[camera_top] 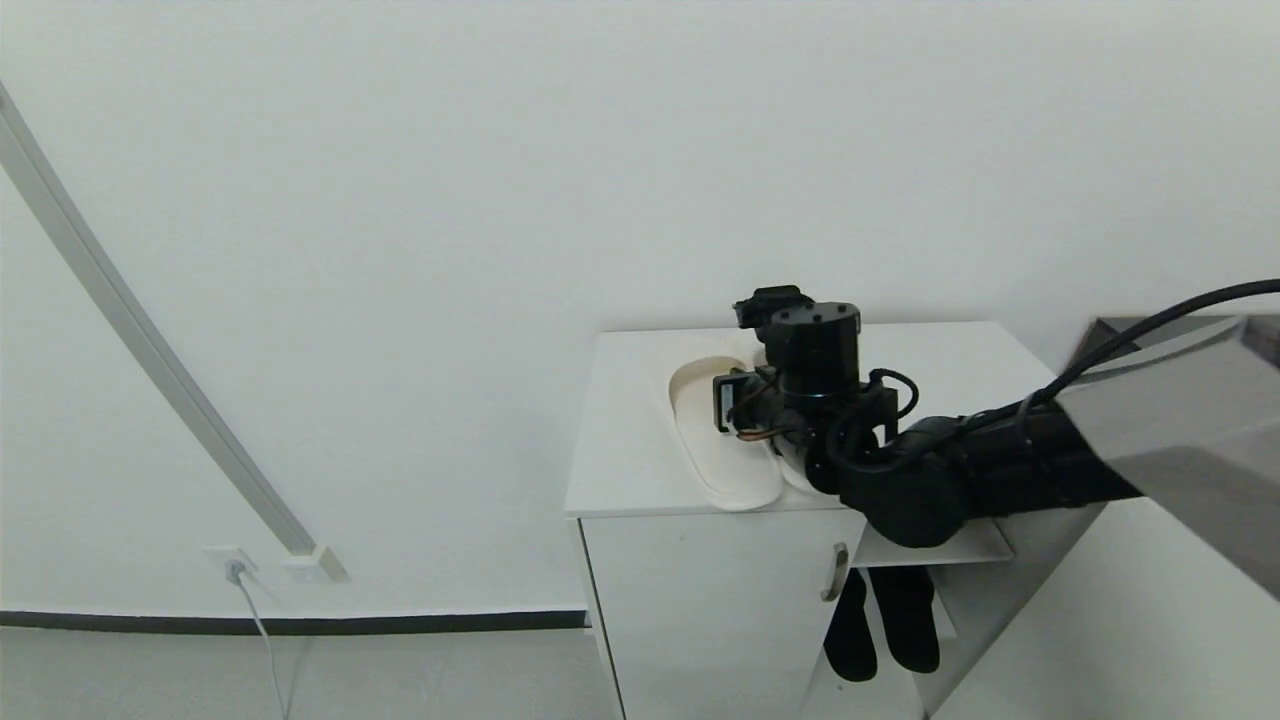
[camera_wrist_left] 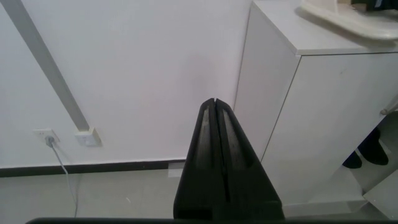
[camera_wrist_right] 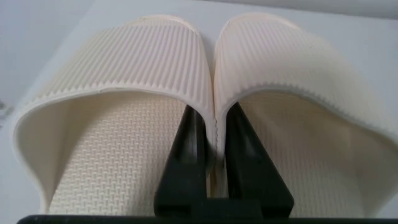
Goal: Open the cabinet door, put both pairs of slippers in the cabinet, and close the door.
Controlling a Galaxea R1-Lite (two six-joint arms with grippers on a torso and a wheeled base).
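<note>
Up on top of the cabinet [camera_top: 630, 450], the cream slippers [camera_wrist_right: 124, 81] are pinched together by their inner walls, right fingers [camera_wrist_right: 185, 163] almost closed, one inside each. Probably best lifted straight up, kept level, then lowered into the cabinet clear of the black pair [camera_top: 890, 620].

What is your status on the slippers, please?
Left gripper shut, empty. Right gripper pinching cream slippers on cabinet top. Black slippers already inside. Nothing blocking.
</note>
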